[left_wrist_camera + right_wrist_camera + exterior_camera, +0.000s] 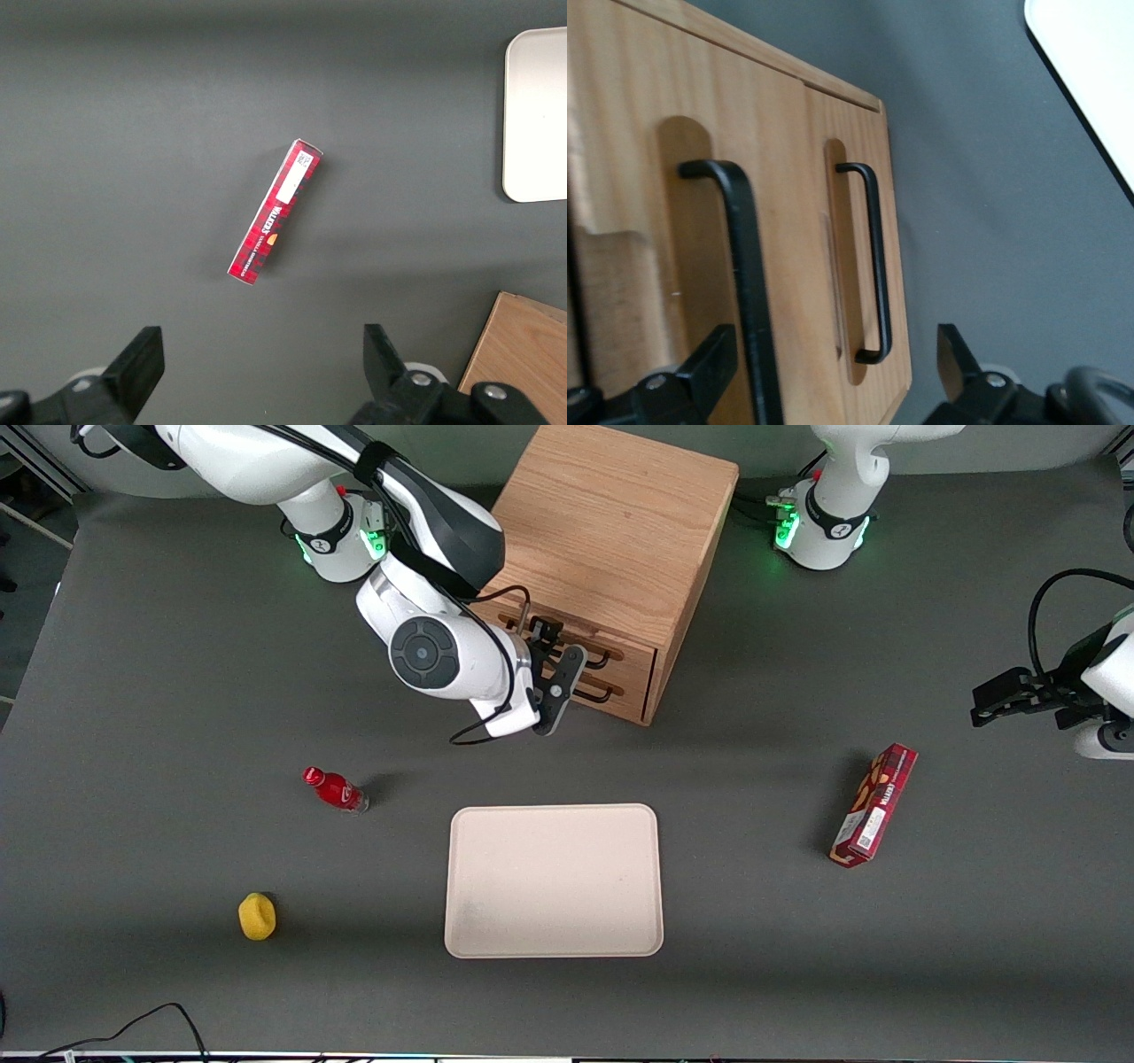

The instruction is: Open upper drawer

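Observation:
The oak cabinet (611,540) stands at the back middle of the table, its two drawer fronts facing the front camera. The upper drawer (780,177) has a black bar handle (605,659), which also shows in the right wrist view (749,292). The lower drawer (897,221) below it has its own black handle (874,266). Both fronts look shut. My right gripper (567,657) is open, close in front of the drawer fronts. In the right wrist view the gripper (833,372) spans both handles, with the upper handle just inside one finger (700,367).
A beige tray (554,881) lies nearer the front camera than the cabinet. A red bottle (335,788) and a yellow object (257,917) lie toward the working arm's end. A red box (874,806) lies toward the parked arm's end.

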